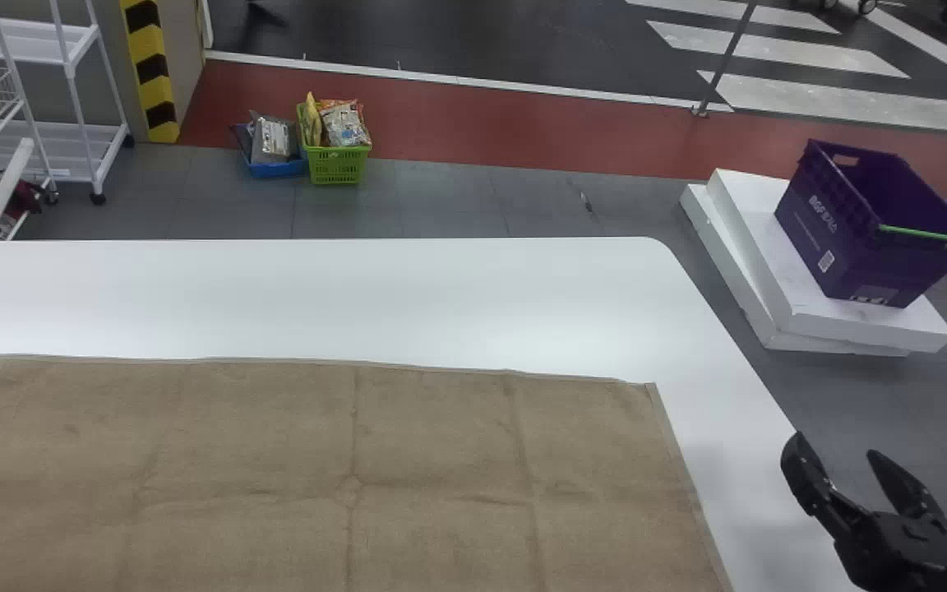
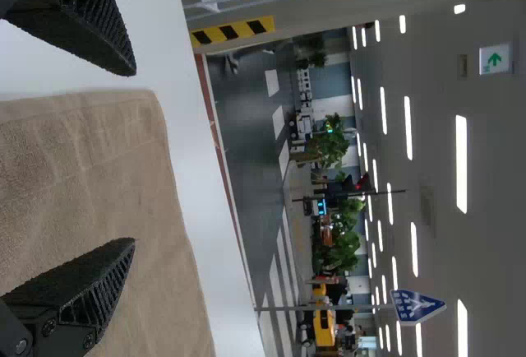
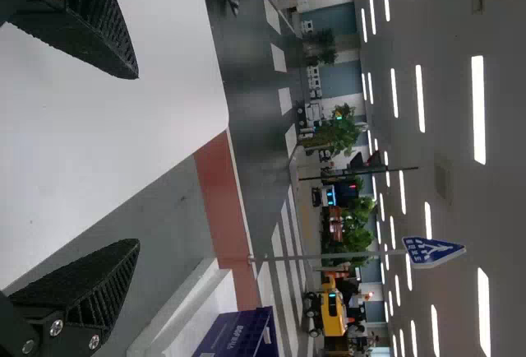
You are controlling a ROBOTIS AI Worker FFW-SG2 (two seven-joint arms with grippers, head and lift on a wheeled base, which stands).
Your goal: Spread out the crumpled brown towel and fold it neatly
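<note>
Fingers apart, the black left gripper point(image 2: 134, 158) and black right gripper point(image 1: 835, 444) hang near a spread, rectangular brown cloth towel point(image 1: 260, 444); uneven pinches could skew its fold.

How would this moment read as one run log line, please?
Towel: spread flat, creased | left end effector: open, empty, near towel's far-left corner | right end effector: open, empty, by table's right edge | no folded layer visible

Room above towel point(image 1: 260, 444); purple crate point(image 1: 860, 255) beyond table point(image 1: 317, 296) edge.
</note>
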